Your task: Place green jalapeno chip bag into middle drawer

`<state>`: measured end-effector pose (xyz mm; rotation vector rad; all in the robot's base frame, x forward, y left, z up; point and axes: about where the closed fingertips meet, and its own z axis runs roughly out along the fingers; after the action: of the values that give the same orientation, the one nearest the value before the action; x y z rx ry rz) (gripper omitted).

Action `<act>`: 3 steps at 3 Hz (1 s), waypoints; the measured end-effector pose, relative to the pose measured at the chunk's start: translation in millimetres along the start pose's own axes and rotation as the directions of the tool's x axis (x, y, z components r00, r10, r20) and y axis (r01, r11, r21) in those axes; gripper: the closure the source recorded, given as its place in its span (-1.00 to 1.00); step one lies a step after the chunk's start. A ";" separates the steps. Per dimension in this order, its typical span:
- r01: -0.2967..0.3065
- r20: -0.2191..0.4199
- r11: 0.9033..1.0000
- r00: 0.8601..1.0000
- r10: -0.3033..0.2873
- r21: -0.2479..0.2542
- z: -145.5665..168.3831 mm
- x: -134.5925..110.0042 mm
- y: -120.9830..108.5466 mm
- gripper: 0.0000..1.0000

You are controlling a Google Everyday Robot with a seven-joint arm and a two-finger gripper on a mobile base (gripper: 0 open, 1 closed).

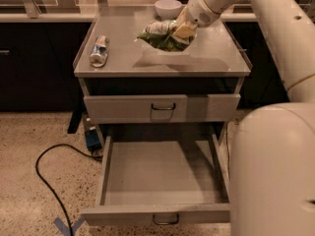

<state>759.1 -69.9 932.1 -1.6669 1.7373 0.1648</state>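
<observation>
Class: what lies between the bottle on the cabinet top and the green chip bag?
Only bare cabinet top, in the camera view. The bottle lies at left; the hand holds the green chip bag above the right side.

Dim warm light — gripper (181,31) clasping green jalapeno chip bag (158,36) throws shadow onto the tabletop (216,53) below

I see the green jalapeno chip bag (161,35), crumpled green foil with pale silvery patches, lifted just clear of the counter (123,65) toward its back right. My claw (181,31) is clamped on the bag's right end. The middle drawer (157,214) stands pulled well out below the upper drawer front, wide, shallow and grey, with a small dark loop handle on its flat front.
</observation>
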 end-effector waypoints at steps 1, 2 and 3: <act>-0.051 0.092 0.996 0.995 0.044 0.076 -41.0 -12.3 17.7 1.00; -0.108 0.107 0.993 0.989 0.102 0.053 -47.4 -6.8 56.8 1.00; -0.119 0.073 0.993 0.990 0.120 -0.017 -19.7 8.2 86.1 1.00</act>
<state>673.3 -73.7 909.9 -1.5463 1.7845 0.2897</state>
